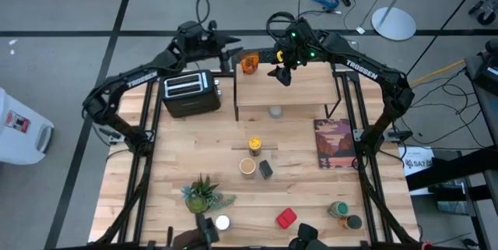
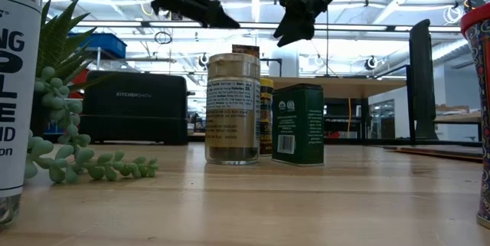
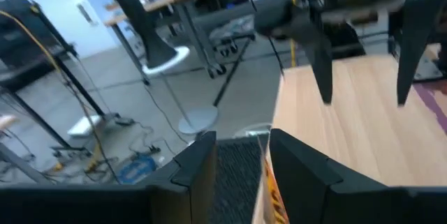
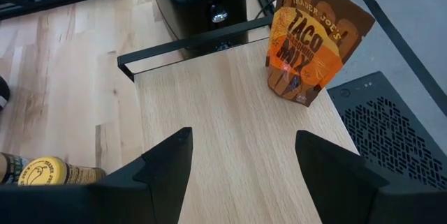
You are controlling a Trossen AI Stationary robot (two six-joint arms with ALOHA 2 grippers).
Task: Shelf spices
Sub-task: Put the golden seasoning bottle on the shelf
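Note:
The shelf (image 1: 303, 94) stands at the table's far side. An orange taco-mix pouch (image 4: 307, 42) stands upright on its far-left corner (image 1: 249, 64). My left gripper (image 1: 233, 57) hovers open just left of the pouch, whose top edge (image 3: 269, 185) shows between the fingers. My right gripper (image 4: 241, 140) is open above the shelf's middle (image 1: 282, 75), touching nothing. A grey-topped container (image 1: 275, 111) stands at the shelf's near edge. On the table stand the yellow-lidded jar (image 1: 254, 143), tan-lidded jar (image 1: 247, 166), dark square tin (image 1: 266, 169), red tin (image 1: 286, 218), white-capped shaker (image 1: 222, 222) and amber jar (image 1: 340, 209). My left gripper comes at the pouch from the side with open fingers on either side of its top edge (image 3: 269, 185). The edge lies close to one finger (image 3: 300, 168); whether that finger touches it, I cannot tell. The pouch stands upright on the shelf.
The black toaster (image 1: 191, 94) sits left of the shelf. A picture book (image 1: 334, 142) lies at the table's right, and the green plant (image 1: 204, 194) is near the left front. Bare plank lies between the pouch and the shelf's right end.

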